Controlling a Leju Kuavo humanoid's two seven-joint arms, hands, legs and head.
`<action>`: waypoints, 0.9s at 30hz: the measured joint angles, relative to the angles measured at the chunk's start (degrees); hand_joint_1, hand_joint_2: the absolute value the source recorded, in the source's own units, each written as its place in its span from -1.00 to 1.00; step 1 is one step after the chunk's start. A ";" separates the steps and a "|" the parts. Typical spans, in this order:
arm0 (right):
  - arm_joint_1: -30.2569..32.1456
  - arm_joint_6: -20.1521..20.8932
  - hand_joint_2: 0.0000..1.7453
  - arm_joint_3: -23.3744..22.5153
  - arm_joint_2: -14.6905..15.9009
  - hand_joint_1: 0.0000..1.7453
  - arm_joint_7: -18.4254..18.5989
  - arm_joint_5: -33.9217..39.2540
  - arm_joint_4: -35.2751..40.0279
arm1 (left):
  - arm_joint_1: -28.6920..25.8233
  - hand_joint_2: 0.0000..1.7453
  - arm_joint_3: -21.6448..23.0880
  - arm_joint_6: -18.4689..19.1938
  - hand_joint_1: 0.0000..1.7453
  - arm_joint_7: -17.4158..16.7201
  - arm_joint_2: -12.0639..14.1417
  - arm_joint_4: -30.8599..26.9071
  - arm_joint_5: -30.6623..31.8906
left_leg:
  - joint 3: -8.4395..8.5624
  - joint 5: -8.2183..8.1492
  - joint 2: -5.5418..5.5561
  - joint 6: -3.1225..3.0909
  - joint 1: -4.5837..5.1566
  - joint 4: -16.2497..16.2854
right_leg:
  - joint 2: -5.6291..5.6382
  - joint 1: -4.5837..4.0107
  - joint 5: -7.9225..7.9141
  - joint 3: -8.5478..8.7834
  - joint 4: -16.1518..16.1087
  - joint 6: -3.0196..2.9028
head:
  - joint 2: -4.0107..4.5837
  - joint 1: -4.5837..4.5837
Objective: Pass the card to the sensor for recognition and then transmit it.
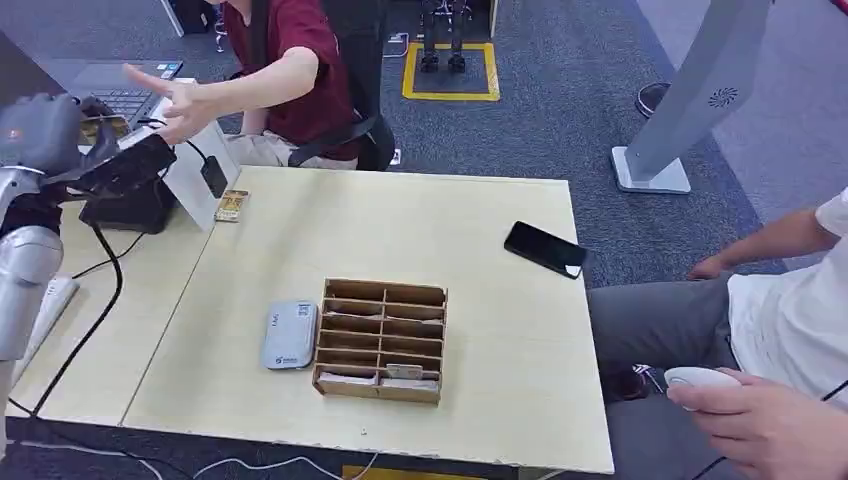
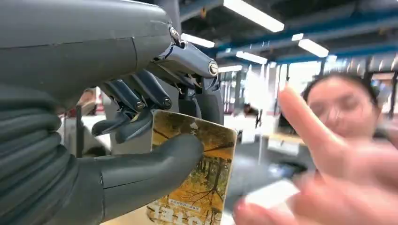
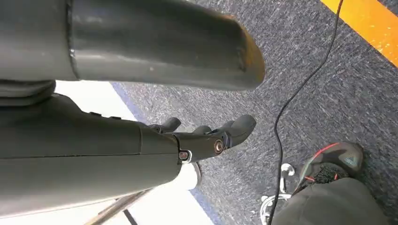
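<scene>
My left hand [image 1: 45, 130] is raised at the far left, over the left table's back edge. It pinches a yellow card with an autumn-tree picture [image 2: 202, 178] between thumb and fingers. The card's edge [image 1: 102, 127] shows beside the hand in the head view. A person in a red shirt stretches an open hand [image 1: 175, 100] toward the card; the same hand looks blurred and close [image 2: 328, 183] in the left wrist view, apart from the card. A grey flat reader pad [image 1: 290, 335] lies on the table. My right hand [image 3: 206, 136] hangs over the carpet, holding nothing.
A black and white scanner stand [image 1: 150, 185] with cables sits under my left hand, with a second card [image 1: 231, 206] beside it. A cardboard divider box [image 1: 380, 340] sits mid-table and a black phone [image 1: 545, 250] to its right. A second person [image 1: 780, 330] sits at the right.
</scene>
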State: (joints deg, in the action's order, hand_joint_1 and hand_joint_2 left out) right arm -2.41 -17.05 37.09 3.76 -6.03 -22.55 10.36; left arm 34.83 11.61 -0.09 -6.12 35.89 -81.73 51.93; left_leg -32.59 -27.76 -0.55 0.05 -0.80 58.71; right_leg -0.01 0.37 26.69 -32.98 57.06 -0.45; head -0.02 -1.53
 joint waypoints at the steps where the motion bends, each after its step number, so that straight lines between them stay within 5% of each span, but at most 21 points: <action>1: 0.09 0.00 -1.00 0.02 0.00 -1.00 0.00 -0.05 0.00 | -0.65 1.00 0.00 -0.22 1.00 -0.18 -0.31 0.66 0.09 | -0.01 0.00 -0.01 0.00 0.00 0.00 | 0.01 0.00 0.00 -0.01 0.00 0.00 | 0.00 -0.02; 27: 0.43 0.09 -1.00 0.02 0.00 -1.00 0.00 -0.29 0.00 | -4.70 1.00 0.00 0.07 1.00 0.68 -3.41 4.22 1.58 | -0.07 -0.06 0.00 -0.03 0.00 0.00 | -0.02 0.00 0.00 -0.05 -0.03 0.01 | 0.02 0.00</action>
State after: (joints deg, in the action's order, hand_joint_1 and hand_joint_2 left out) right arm -1.98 -16.96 37.11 3.76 -6.03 -22.84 10.36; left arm 30.13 11.61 -0.02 -5.44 32.48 -77.50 53.51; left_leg -32.67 -27.81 -0.55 0.02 -0.80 58.71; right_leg -0.03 0.36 26.69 -33.03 57.04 -0.44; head 0.00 -1.53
